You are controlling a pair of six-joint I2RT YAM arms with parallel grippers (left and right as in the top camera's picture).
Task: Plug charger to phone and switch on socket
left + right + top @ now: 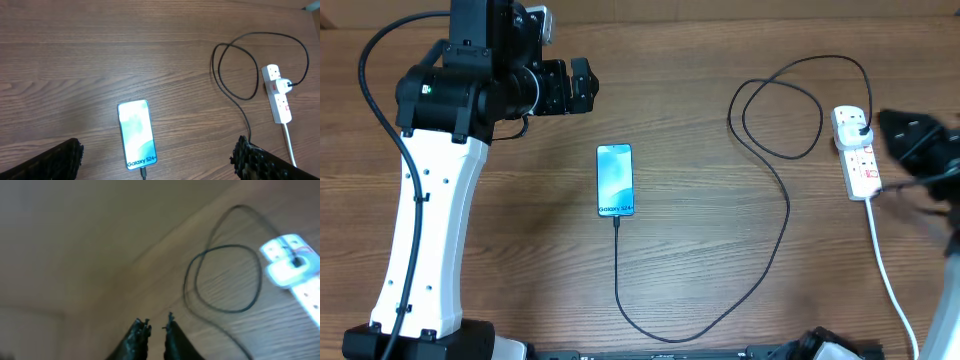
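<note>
**Overhead.** Listed on the counter (720, 60): the phone (615, 180), flat, mid-field, screen lit. The charger (787, 215) is seen touching the phone's lower end, apparently seated. Its cable is run down, round to the right and up through a loop to a plug (860, 127) set in the socket (858, 165) at the right edge. The left end effector (575, 88) is held up and left of the phone, well apart. The right end effector (905, 138) is blurred, just beside the socket, and its opening cannot be told here.

**Left wrist.** The fingers (55, 160) are spread wide and nothing is held.

**Right wrist.** The picture is blurred. The fingers (137, 337) are drawn narrow with a slim gap, and nothing is gripped. The socket is seen at the right edge, apart from the tips.

**Step judged in hand:** switching on. The narrow tips are best used as one prod and brought straight down on the switch by the occupied outlet, so that the strip is not slid nor the plug knocked.
</note>
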